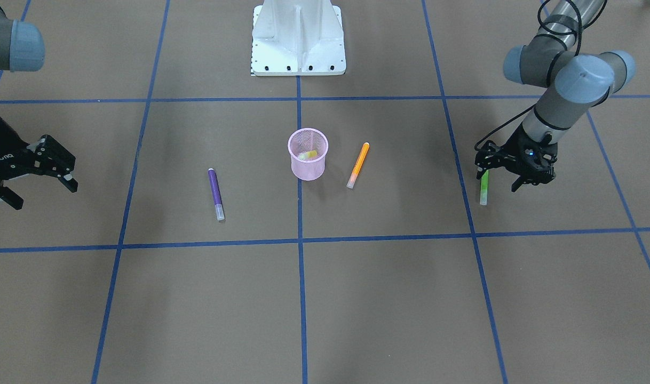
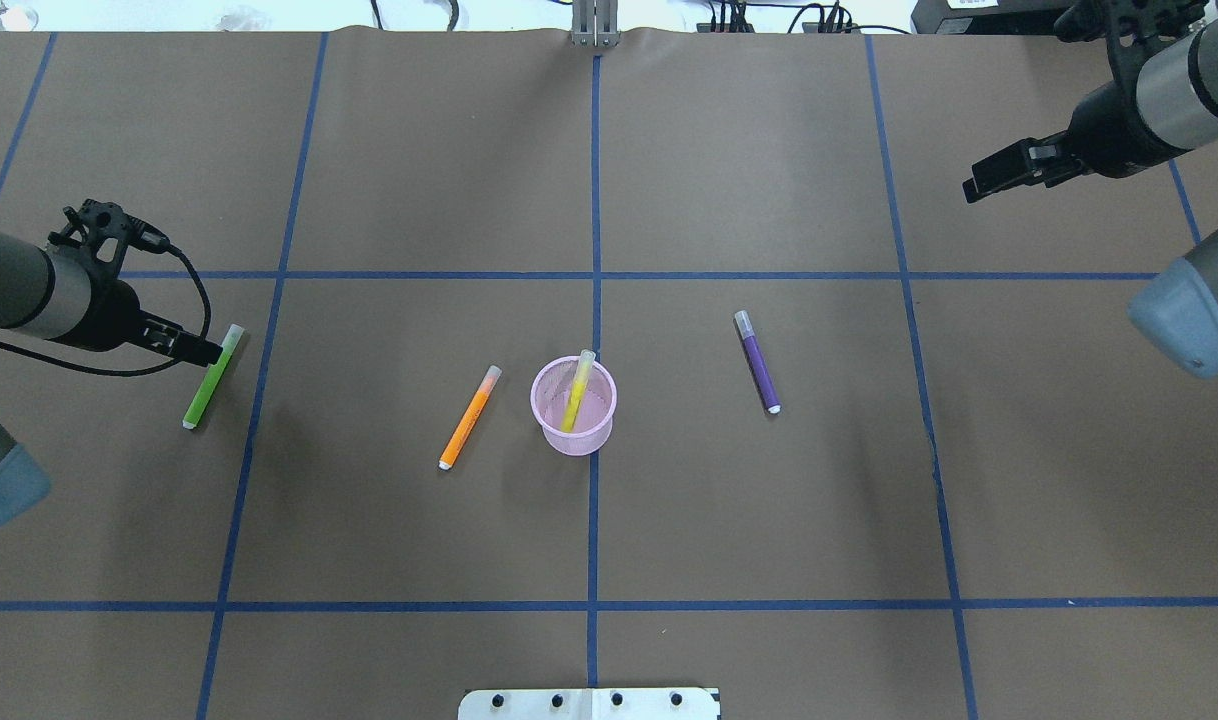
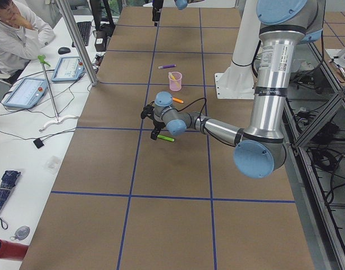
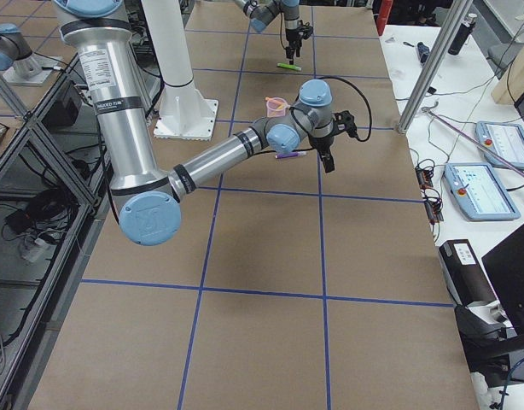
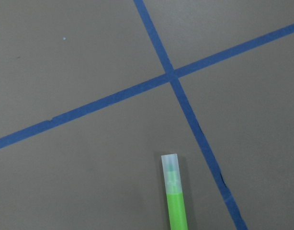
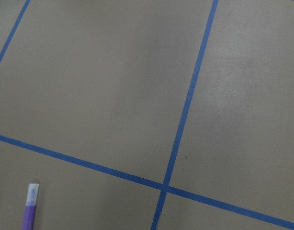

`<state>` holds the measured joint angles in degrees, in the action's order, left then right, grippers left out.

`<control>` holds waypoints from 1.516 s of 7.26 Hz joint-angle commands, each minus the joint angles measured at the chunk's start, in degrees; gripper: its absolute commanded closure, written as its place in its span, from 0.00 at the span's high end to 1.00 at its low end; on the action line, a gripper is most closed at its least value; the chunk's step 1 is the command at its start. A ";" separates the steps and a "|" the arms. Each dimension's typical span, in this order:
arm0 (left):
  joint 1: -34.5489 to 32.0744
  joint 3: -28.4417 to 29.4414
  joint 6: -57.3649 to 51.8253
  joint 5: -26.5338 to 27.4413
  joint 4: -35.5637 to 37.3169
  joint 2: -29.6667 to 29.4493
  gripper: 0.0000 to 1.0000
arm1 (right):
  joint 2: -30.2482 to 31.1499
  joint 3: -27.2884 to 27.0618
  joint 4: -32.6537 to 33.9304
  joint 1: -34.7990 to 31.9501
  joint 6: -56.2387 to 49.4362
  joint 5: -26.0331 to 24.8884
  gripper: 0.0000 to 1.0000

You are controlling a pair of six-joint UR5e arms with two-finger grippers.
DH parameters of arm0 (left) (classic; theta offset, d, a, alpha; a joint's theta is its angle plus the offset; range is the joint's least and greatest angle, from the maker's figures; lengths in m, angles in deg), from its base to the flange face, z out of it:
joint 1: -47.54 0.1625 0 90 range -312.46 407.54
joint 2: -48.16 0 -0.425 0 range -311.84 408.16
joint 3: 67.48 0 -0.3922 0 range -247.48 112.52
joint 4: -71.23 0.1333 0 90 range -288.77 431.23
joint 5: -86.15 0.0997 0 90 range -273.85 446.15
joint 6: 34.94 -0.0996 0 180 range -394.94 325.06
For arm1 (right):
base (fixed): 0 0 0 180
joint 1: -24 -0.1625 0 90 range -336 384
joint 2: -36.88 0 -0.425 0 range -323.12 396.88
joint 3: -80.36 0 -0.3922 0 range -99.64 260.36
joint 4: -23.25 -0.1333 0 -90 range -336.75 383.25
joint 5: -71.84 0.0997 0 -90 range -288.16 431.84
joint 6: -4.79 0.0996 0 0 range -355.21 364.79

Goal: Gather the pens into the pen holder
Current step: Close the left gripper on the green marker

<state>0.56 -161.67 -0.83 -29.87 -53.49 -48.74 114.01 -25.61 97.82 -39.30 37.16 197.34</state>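
Counting one of four in. Orange pen lies near the holder; yellow pen leans inside. Purple pen and green pen lie loose. Left gripper, spread, sits at the green pen's end, apparently ungrasped. Right gripper spread, empty, well apart.

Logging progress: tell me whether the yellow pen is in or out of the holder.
In. The yellow pen leans inside the upright pen holder, its capped end over the rim in the overhead view.
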 commanded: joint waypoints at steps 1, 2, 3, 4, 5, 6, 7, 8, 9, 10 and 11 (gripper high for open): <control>0.92 2.52 -0.10 1.14 0.01 -1.63 0.69 | 0.65 0.05 -0.03 -0.50 -1.08 0.10 0.99; 0.92 2.61 -0.10 1.14 0.01 -1.54 0.58 | 0.65 0.05 -0.03 -0.50 -1.08 0.10 0.99; 1.01 2.61 -0.10 1.14 0.01 -1.36 0.57 | 0.74 0.05 -0.03 -0.50 -1.17 0.10 0.99; 1.01 2.52 -0.02 0.97 0.01 -1.45 0.57 | 0.74 0.14 -0.03 -0.42 -1.17 0.10 0.99; 1.10 2.52 0.24 0.79 0.01 -1.45 0.57 | 0.74 0.05 -0.03 -0.50 -1.17 0.10 0.99; 1.10 2.52 0.68 0.79 0.01 -1.45 0.56 | 0.74 0.14 -0.03 -0.42 -1.17 0.10 0.99; 1.19 2.52 0.95 0.79 0.09 -1.36 0.54 | 0.82 0.14 -0.03 -0.42 -1.17 0.01 0.99; 1.19 2.61 1.04 0.62 0.18 -1.28 0.54 | 0.83 0.14 -0.03 -0.42 -1.17 0.10 0.99; 1.19 2.61 3.13 0.70 0.09 -1.19 0.60 | 0.91 0.14 -0.03 -0.50 -1.17 0.01 0.99; 1.71 2.52 4.63 0.79 0.01 -1.19 0.61 | 1.00 0.05 -0.03 -0.50 -1.17 0.01 0.99; 1.97 2.52 4.64 0.97 0.01 -1.27 0.61 | 1.18 0.05 -0.03 -0.42 -1.17 0.01 0.99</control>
<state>2.16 -159.11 3.06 -29.07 -53.44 -49.96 115.02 -25.51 97.79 -39.78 35.99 197.36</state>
